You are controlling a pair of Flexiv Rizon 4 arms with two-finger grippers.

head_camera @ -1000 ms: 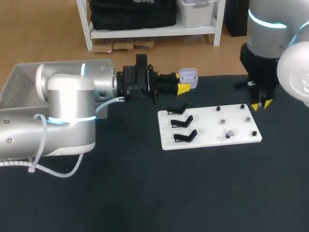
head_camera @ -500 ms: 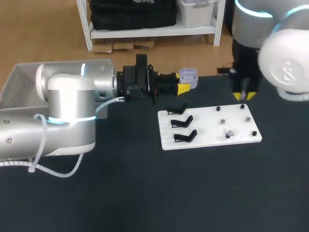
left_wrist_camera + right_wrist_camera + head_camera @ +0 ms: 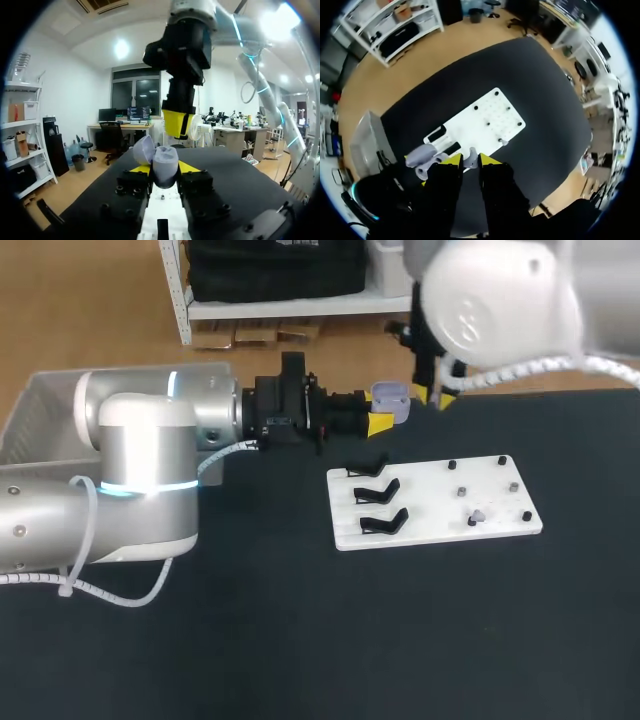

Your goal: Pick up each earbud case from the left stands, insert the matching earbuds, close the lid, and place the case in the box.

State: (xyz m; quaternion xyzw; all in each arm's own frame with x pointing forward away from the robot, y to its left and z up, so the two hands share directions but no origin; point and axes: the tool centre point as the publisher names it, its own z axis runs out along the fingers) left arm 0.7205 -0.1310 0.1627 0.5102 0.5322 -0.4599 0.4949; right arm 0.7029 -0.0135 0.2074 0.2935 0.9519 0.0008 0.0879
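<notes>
Dark matting covers the table [image 3: 300, 640], on which a white board [image 3: 430, 502] is laid, well apart from both sets of fingers. Three black stands [image 3: 380, 502] are seen at the board's end nearer the left gripper [image 3: 380, 423], and small dark pegs at its other end, with one grey earbud [image 3: 478, 515] left among them.

The left gripper is held level above the table, and a lavender earbud case [image 3: 391, 400] is clamped between its yellow tips, one finger pressed to each side. In the left wrist view the case [image 3: 162, 162] is seen upright between the fingers of the left gripper [image 3: 164, 170], with its lid swung open and tilted away to one side.

The right gripper [image 3: 432, 398] is hung pointing downward just beside the case, close past the left fingertips. From the left wrist it is seen directly above the open case [image 3: 177, 122], not touching it. Its fingers are set narrowly, and in the right wrist view a small pale earbud [image 3: 471, 150] is pinched between the tips of the right gripper [image 3: 471, 160]; the case [image 3: 422, 159] lies beside those fingers and the board [image 3: 480, 122] ahead of them.

A grey box [image 3: 40, 410] is placed behind the left arm, well away from both grippers.
</notes>
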